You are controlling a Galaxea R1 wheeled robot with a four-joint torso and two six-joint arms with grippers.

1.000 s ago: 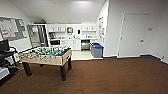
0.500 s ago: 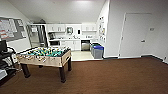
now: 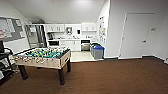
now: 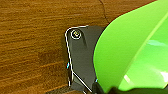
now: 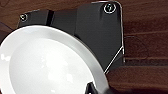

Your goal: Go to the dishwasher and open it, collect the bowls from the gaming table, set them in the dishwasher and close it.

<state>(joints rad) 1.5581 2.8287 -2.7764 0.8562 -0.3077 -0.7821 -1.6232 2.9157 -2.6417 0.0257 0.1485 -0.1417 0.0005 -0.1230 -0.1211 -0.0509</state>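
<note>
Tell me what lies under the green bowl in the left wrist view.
Under the green bowl are the robot's dark plate and brown wood-look floor. Whatever is directly behind the bowl is covered.

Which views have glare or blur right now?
Head view: soft all over, kitchen end bright, wide-angle bend in the walls; dishwasher small and indistinct. Left wrist view: green bowl fills the near side, blurred, pale sheen on it. Right wrist view: white bowl shows blotchy glare inside, its rim soft; floor dim.
</note>
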